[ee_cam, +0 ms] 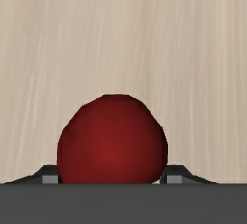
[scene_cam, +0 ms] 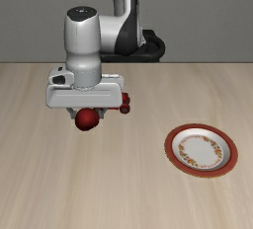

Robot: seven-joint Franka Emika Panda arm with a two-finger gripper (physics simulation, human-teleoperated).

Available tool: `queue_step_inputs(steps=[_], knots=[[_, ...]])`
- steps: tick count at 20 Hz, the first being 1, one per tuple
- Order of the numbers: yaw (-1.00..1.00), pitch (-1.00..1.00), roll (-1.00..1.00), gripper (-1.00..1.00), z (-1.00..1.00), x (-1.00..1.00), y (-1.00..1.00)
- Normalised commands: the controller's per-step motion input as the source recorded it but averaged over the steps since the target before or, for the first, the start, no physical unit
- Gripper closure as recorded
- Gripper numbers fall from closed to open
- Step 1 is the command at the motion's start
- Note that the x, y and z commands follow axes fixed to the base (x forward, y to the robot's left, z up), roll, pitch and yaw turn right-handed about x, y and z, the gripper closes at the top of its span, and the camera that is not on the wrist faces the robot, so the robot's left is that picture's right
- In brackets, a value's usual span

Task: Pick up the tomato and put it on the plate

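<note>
Tomato (scene_cam: 87, 120): grasp step in hand. Counter (scene_cam: 40, 184) carries plate (scene_cam: 201, 150), well apart from tomato, toward exterior view's right. Claw (scene_cam: 87, 113) clamped on tomato, fingertips (ee_cam: 43, 176) against both sides. Lift off counter unclear. Next, judged: raise, carry over plate, lower, release.

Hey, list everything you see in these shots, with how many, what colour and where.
tomato: one, dark red, between the gripper's fingers, toward the exterior view's left.
plate: one, white with a red-brown rim, flat on the table at the exterior view's right, apart from the tomato, nothing on it.
table: one, light wood, under everything.
arm: one, silver-grey and black, reaching down over the tomato.
gripper: one, grey, its two fingers closed on the tomato from both sides.
</note>
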Motion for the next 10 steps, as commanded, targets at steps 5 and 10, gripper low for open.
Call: queue_step_inputs(steps=[5, 10], knots=[[0.00, 0.00, 0.00, 1.00, 0.00, 0.00, 1.00], [0.00, 0.00, 0.00, 1.00, 0.00, 0.00, 1.00]])
